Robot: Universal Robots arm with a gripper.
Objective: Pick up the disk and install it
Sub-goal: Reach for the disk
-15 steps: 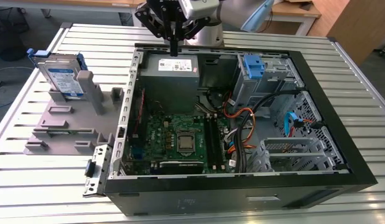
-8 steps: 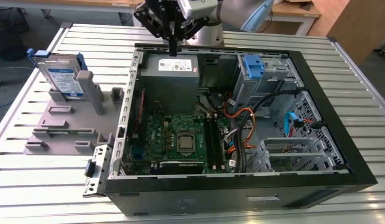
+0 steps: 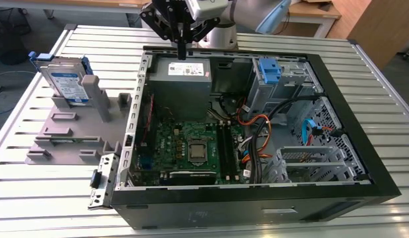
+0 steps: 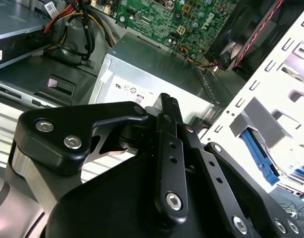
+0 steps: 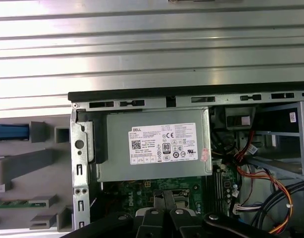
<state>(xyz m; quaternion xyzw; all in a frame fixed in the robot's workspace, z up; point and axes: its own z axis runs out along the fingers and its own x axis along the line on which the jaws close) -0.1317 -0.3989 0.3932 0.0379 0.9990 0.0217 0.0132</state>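
Counter (image 3: 32,198) of ribbed metal carries an open computer case (image 3: 257,206) with its board bare. A grey holder (image 3: 65,134) lies beside the case on the exterior view's left. A grey power supply (image 3: 181,82) sits in the case's far corner. The disk (image 3: 65,82) stands on edge in the holder, well apart from the tool (image 3: 182,53). The tool hangs just above the power supply, fingers pressed together, gripping nothing.
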